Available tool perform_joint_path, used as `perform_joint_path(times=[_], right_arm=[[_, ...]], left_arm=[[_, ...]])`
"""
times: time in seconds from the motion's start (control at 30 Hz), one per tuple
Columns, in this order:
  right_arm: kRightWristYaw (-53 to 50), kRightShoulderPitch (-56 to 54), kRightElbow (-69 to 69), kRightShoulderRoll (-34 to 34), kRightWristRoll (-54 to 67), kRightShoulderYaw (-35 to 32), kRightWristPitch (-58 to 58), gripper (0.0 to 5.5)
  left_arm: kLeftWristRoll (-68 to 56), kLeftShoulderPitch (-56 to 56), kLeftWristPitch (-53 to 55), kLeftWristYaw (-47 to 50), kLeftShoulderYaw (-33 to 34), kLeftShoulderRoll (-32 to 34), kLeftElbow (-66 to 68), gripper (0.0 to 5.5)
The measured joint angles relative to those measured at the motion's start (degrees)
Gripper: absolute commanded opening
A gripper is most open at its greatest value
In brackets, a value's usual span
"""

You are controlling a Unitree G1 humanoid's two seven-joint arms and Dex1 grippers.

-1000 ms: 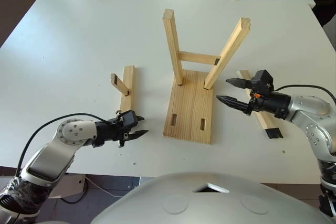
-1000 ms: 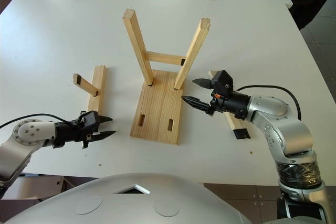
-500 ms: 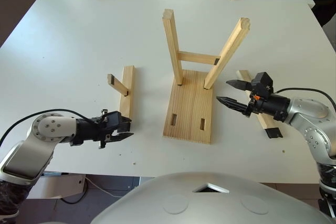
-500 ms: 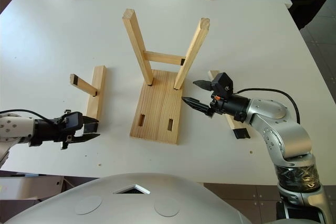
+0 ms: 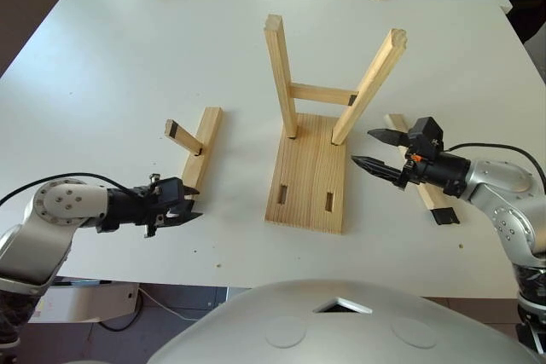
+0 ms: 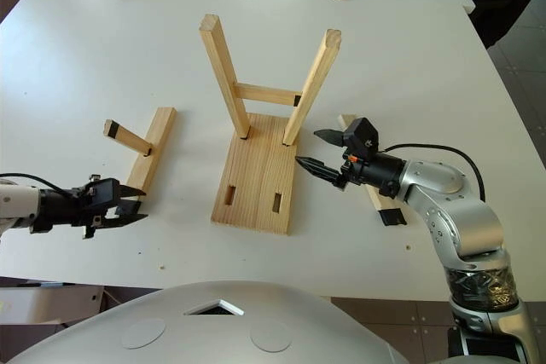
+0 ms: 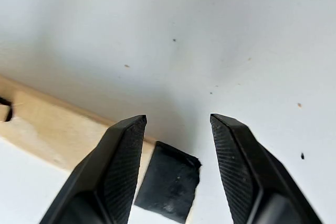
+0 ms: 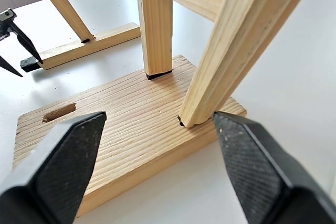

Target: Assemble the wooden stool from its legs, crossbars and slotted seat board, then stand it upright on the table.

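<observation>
Left wrist view: leg end [image 7: 168, 182] just beside hand [image 7: 177, 120].

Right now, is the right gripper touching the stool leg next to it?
Apart. The left eye view shows a strip of bare table between the open fingertips of the right gripper and the nearest leg.

No legible text, labels or numbers anywhere.

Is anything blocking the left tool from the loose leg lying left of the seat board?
Nothing visible does. The left tool is open, and the loose leg lies right ahead of it, its black end cap facing the open jaws.
</observation>
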Motion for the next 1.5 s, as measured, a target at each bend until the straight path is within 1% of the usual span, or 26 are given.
perform_joint_path(times=[0.1,0.17,0.23,0.3,0.37,0.47,0.5,0.53,0.63,0.7,0.83,1.1,1.23,1.4,1.43,1.5], right_arm=[[0.1,0.46,-0.02,-0.26,-0.01,-0.22,-0.11,3.73],[-0.02,2.16,-0.69,-0.45,0.08,-1.55,-0.13,3.73],[-0.56,4.65,-2.17,-0.64,0.35,-3.2,-0.12,3.73],[-1.19,7.21,-3.26,-0.64,0.4,-4.76,-0.12,3.73],[-2.02,9.63,-4.34,-0.32,0.45,-5.83,-0.12,3.73],[-2.99,10.18,-5.12,0.08,0.44,-6.12,-0.12,3.73],[-3.12,10.14,-5.33,0.16,0.44,-6.06,-0.11,3.73],[-3.26,9.8,-5.48,0.22,0.44,-5.73,-0.09,3.73],[-3.22,8.76,-5.51,0.14,0.44,-4.89,-0.06,3.73],[-3.05,8.61,-5.48,0.05,0.44,-4.64,-0.04,3.73],[-2.49,7.56,-5.08,-0.44,0.45,-4.61,-0.04,3.73],[-1.74,6.96,-4.23,-1.15,0.44,-4.56,-0.04,3.73],[-1.76,6.96,-4.21,-1.2,0.39,-4.42,-0.05,3.73],[-1.79,6.82,-4.19,-1.2,0.3,-4.0,-0.05,3.73],[-1.79,6.6,-4.17,-1.2,0.3,-3.78,-0.05,3.73],[-1.75,6.3,-4.06,-1.23,0.3,-3.44,-0.05,3.73]], left_arm=[[-5.08,0.92,5.76,2.21,5.42,-2.2,-3.19,2.28],[-11.61,3.17,14.58,4.88,11.07,-5.0,-7.37,2.28],[-15.4,6.15,22.34,6.73,14.19,-6.25,-10.38,2.59],[-17.29,7.17,30.02,10.1,15.32,-6.88,-11.97,2.9],[-19.54,5.81,40.13,16.01,15.96,-8.91,-13.35,3.21],[-20.16,0.62,50.49,26.64,15.15,-14.91,-14.39,3.64],[-20.11,-0.64,52.28,28.83,14.96,-16.55,-14.44,3.64],[-20.15,-3.42,56.26,33.19,14.95,-20.57,-14.81,3.64],[-20.54,-8.18,62.78,39.72,15.22,-28.01,-16.52,3.64],[-20.41,-10.03,64.95,42.34,15.32,-30.44,-17.17,3.64],[-17.99,-11.03,66.31,46.35,15.34,-32.75,-16.51,3.64],[-16.33,-8.89,65.87,47.53,15.23,-33.46,-15.64,3.64],[-16.92,-7.09,65.16,45.68,14.0,-33.2,-17.16,3.05],[-16.69,-6.52,62.69,44.6,12.86,-32.71,-15.63,2.3],[-16.57,-6.57,62.0,44.51,12.63,-32.62,-15.08,2.17],[-16.37,-6.64,60.95,44.47,12.28,-32.58,-14.4,2.11]])
